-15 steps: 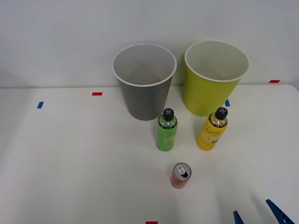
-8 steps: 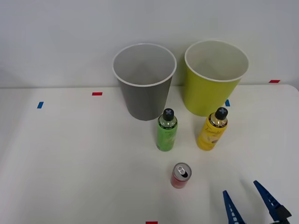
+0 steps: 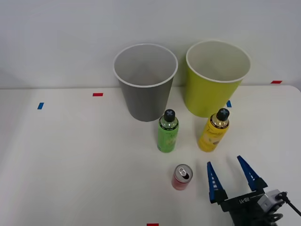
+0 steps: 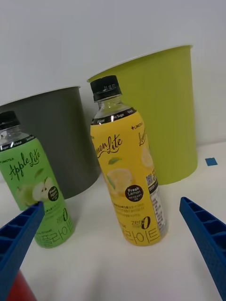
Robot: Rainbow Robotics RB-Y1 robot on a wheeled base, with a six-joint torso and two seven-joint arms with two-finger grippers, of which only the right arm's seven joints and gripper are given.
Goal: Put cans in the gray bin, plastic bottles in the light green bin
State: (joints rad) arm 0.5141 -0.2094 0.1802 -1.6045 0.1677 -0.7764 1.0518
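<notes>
A short red can with a silver top stands upright on the white table. Behind it stand two black-capped plastic bottles, a green one and a yellow one. At the back are the gray bin and the light green bin, both upright. My right gripper is open near the table's front edge, just right of the can and in front of the yellow bottle. In the right wrist view the yellow bottle stands between my blue fingers, with the green bottle beside it and the can's red edge at the corner.
Small red tape marks and blue tape marks lie on the table. A pale wall rises behind the bins. The table's right edge curves away near a red mark.
My right gripper has moved forward and to the left, from the table's front right corner toward the yellow bottle. Bottles, can and bins have not moved.
</notes>
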